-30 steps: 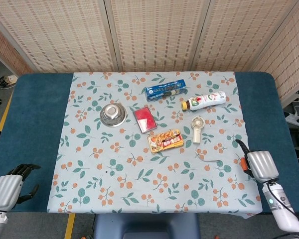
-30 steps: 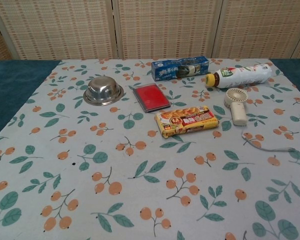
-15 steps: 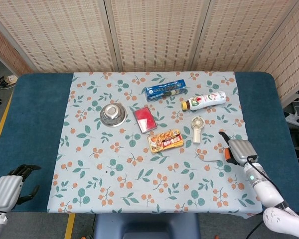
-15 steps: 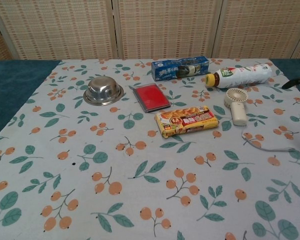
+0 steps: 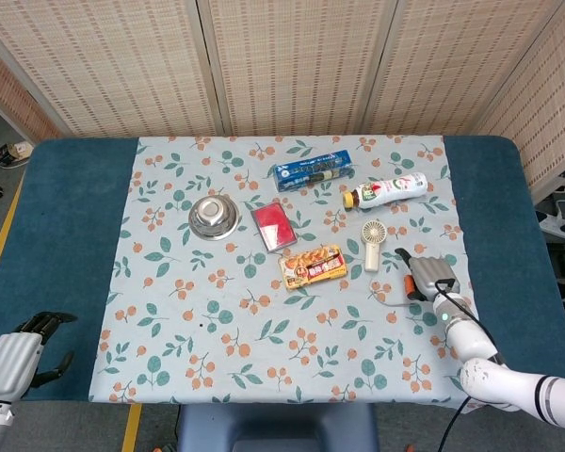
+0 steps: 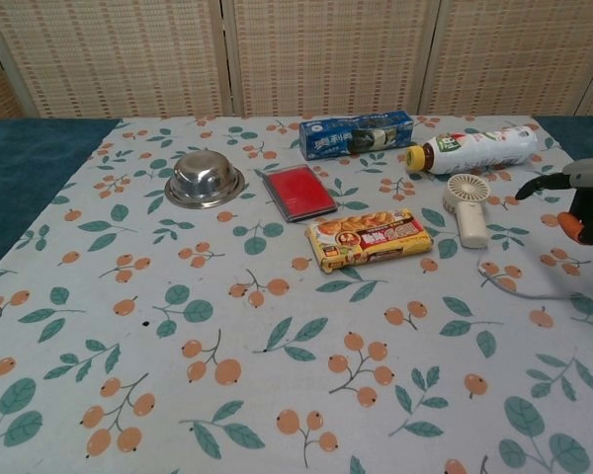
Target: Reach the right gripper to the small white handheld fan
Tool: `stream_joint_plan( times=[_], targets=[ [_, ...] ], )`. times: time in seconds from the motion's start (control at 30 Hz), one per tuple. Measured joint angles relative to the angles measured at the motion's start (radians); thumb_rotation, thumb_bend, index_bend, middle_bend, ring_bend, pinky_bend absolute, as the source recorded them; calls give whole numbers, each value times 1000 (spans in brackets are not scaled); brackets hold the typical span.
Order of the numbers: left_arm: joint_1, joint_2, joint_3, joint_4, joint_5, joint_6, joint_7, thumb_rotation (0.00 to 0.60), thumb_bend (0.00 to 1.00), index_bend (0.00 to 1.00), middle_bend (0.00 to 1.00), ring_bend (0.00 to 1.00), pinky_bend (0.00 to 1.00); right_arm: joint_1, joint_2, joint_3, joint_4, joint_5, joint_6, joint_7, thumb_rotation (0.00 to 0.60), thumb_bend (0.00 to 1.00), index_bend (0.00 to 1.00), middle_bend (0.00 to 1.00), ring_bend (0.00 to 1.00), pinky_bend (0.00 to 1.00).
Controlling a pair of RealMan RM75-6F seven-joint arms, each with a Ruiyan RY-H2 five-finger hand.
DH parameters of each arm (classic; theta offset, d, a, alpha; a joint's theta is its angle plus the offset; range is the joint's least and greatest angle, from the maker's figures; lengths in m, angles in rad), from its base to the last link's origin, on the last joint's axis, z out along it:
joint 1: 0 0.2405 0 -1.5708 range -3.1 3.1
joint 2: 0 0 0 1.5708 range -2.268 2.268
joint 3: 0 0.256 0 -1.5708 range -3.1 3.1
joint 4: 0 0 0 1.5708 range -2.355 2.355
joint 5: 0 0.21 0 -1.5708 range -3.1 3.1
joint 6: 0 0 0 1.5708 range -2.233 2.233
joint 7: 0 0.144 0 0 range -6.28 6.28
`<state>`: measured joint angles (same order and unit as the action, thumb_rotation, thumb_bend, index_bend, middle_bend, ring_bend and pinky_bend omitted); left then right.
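The small white handheld fan (image 5: pixel 372 242) (image 6: pixel 465 204) lies on the floral cloth, round head toward the far side, handle pointing to me. Its thin white cord (image 5: pixel 395 303) (image 6: pixel 524 286) curls on the cloth near it. My right hand (image 5: pixel 426 276) (image 6: pixel 585 198) hovers just right of the fan and slightly nearer me, apart from it, fingers spread and nothing held. My left hand (image 5: pixel 19 352) sits off the cloth at the near left corner, holding nothing, fingers loosely curled.
Left of the fan lies an orange snack pack (image 5: pixel 313 266); behind the fan is a white bottle (image 5: pixel 387 190) on its side. A red card case (image 5: pixel 274 226), steel bowl (image 5: pixel 214 216) and blue box (image 5: pixel 312 170) sit further left and back.
My right hand has moved up and leftward from the near right edge toward the fan, entering the chest view. The left hand and all objects stayed put.
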<state>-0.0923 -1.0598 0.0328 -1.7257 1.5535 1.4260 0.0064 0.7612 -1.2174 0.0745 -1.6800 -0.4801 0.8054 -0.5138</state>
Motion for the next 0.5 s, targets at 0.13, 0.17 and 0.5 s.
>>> stream_joint_plan(
  times=[0.13, 0.17, 0.5],
  targets=[
    [-1, 0, 2, -1, 3, -1, 3, 600, 360, 283, 291, 219, 375, 16, -10, -11, 6, 8, -1, 3, 600, 711, 83, 814, 648, 668],
    [-1, 0, 1, -1, 3, -2, 4, 600, 360, 283, 291, 220, 375, 18, -12, -13, 7, 9, -1, 5, 600, 711, 82, 814, 648, 669],
    [3, 2, 3, -6, 13, 10, 9, 600, 359, 284, 293, 219, 375, 40, -38, -25, 37, 13, -5, 30, 600, 711, 81, 814, 648, 669]
  ],
)
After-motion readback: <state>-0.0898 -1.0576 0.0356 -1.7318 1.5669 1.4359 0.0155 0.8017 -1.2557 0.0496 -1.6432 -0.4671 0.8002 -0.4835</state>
